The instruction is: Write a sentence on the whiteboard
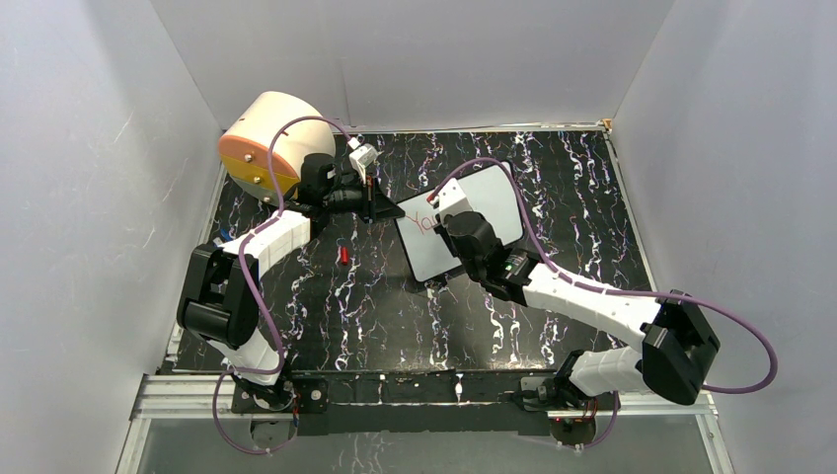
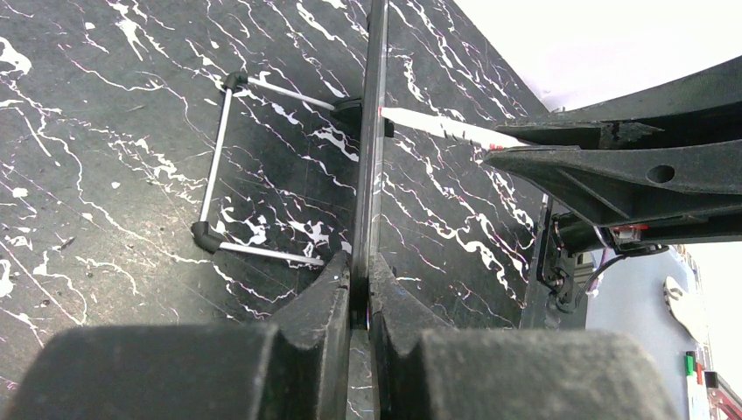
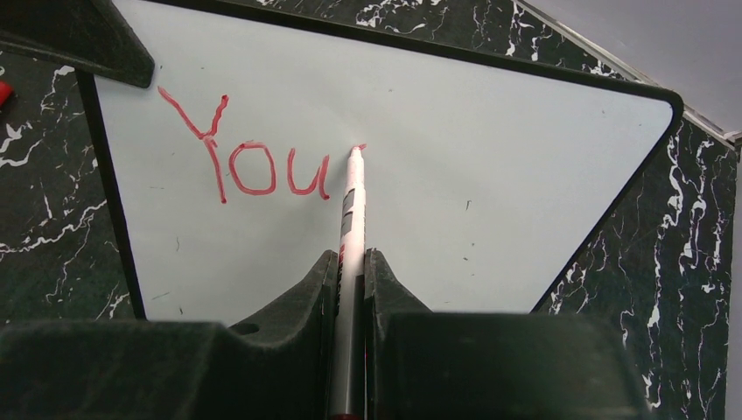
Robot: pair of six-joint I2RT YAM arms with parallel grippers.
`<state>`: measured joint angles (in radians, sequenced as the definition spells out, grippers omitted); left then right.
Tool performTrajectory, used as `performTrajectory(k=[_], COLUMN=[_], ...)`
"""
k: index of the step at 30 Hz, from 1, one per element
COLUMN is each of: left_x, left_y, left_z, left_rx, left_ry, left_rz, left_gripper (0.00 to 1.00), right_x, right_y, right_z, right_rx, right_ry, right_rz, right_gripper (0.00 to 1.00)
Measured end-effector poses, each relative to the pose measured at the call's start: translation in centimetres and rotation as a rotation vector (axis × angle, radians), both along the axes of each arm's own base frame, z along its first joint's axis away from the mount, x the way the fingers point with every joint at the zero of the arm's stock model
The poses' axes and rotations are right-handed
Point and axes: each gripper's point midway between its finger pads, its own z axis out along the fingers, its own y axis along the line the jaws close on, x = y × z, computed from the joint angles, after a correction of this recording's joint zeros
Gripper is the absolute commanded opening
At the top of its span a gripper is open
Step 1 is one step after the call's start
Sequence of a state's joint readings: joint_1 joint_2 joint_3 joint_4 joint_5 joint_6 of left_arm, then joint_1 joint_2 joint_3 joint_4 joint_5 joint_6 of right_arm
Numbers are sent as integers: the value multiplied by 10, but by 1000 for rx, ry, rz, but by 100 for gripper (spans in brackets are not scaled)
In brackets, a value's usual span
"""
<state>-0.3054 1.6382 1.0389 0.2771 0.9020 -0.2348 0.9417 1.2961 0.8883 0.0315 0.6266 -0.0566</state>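
Item, light and picture: my overhead view bright and even, shadows faint on the dark desk [image 1: 395,316], side walls splayed outward; left wrist view blown white at upper right; near bulk of my left claw [image 2: 359,273] and right claw [image 3: 350,262] dark, blurred; whiteboard [image 3: 490,175] evenly lit, sharp.

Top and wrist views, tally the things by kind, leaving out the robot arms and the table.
Small white dark-rimmed rectangular whiteboard: 1
White marker pen with red tip: 1
Small red cap-like piece: 1
Beige round drum with orange face: 1
Capped marker pens: several
Total: more than 4
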Motion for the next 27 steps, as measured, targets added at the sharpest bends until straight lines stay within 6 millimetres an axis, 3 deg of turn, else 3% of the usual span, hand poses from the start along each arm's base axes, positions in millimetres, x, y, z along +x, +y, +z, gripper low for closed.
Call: performTrajectory(k=[7, 15, 27], left_x=[0, 0, 0], left_y=[0, 0, 0], left_z=[0, 1, 0], left_rx=[1, 6, 8], left_ry=[0, -1, -2], left_rz=[0, -3, -5], left_gripper=[0, 0, 0], right_x=[-4, -4, 2], right_y=[1, -10, -15], right_z=[-1, 15, 13], right_rx=[0, 27, 28], right_ry=[16, -10, -4], right_rz=[22, 0, -15], right_gripper=[0, 0, 0])
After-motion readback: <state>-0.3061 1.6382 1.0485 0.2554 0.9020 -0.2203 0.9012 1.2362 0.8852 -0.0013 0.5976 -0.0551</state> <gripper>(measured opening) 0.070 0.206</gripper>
